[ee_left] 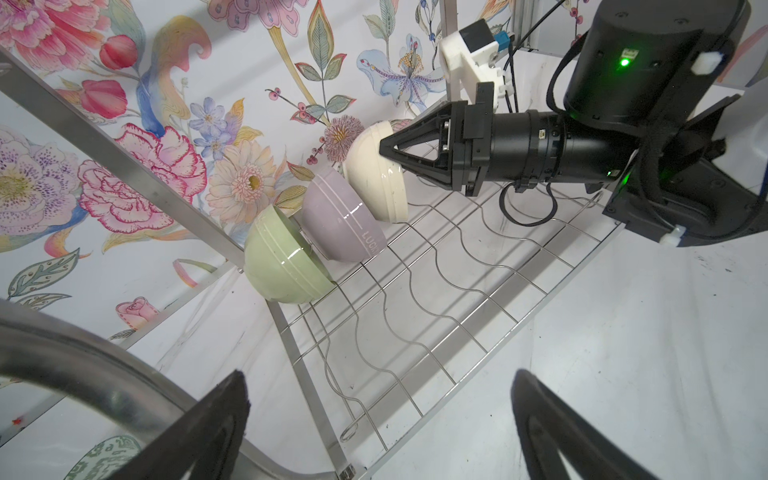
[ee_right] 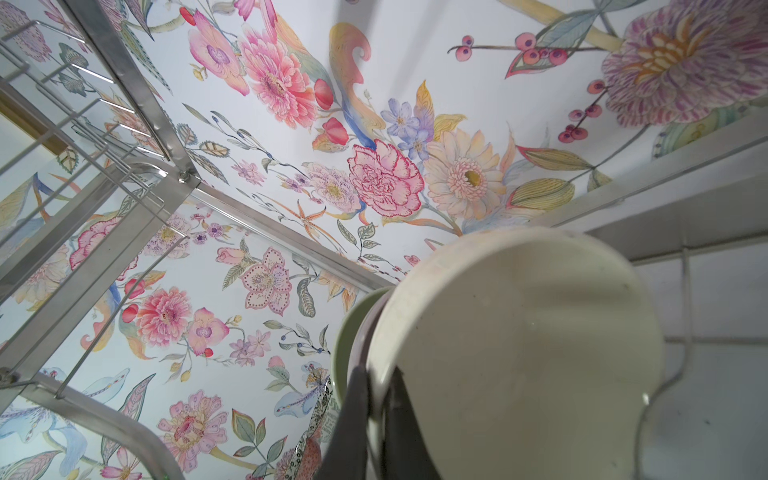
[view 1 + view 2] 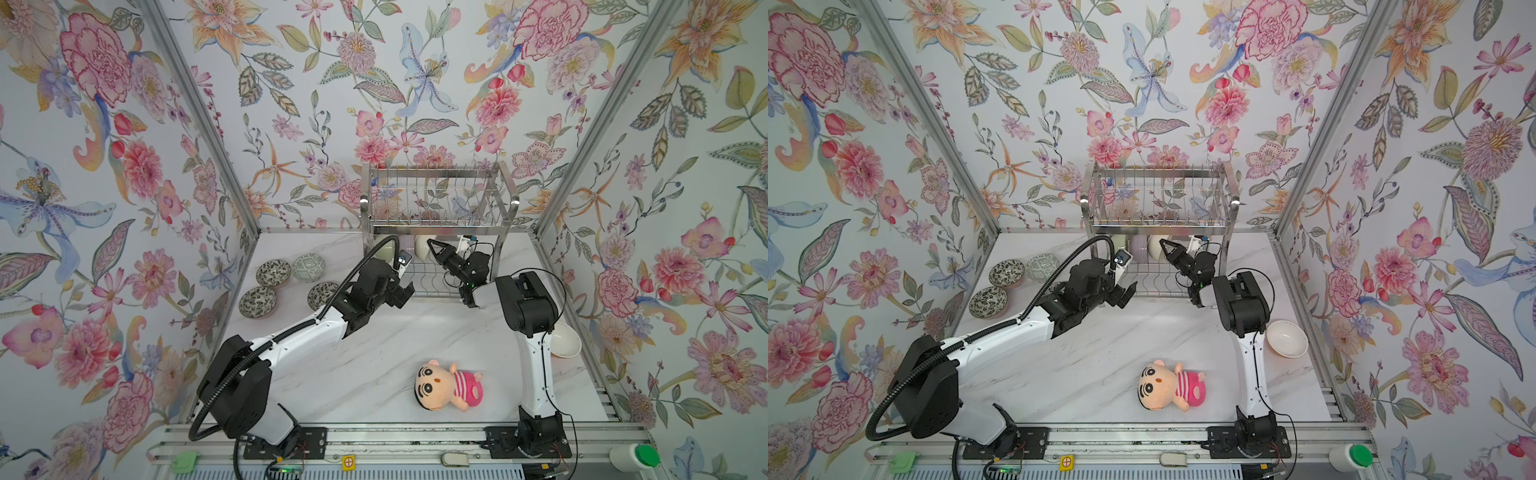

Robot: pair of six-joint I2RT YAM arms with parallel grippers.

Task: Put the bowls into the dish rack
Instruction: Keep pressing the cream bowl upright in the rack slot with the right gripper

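1. Counting eight in all, we find three plain bowls (image 1: 336, 220) on edge in the far dish rack's (image 3: 432, 227) lower tier.
2. Four patterned bowls (image 3: 273, 272) left, one white-lined bowl (image 3: 1287, 338) right, on the desk (image 3: 374, 332).
3. Our right gripper (image 1: 386, 148) pinches the cream bowl (image 1: 370, 178); left gripper (image 1: 379, 374) gapes empty.

Both top views bright, evenly lit from above; soft faint shadows under arms on marble table (image 3: 395, 340); walls stretched toward corners. Left wrist view: thin glare streaks on pale green bowl (image 1: 291, 266) and lavender bowl (image 1: 345, 224); wire shadows beneath dish rack (image 1: 124, 164); left gripper (image 1: 379, 376) blurred, dark. Right wrist view: cream bowl (image 2: 519, 353) and right gripper (image 2: 377, 376) soft, out of focus.
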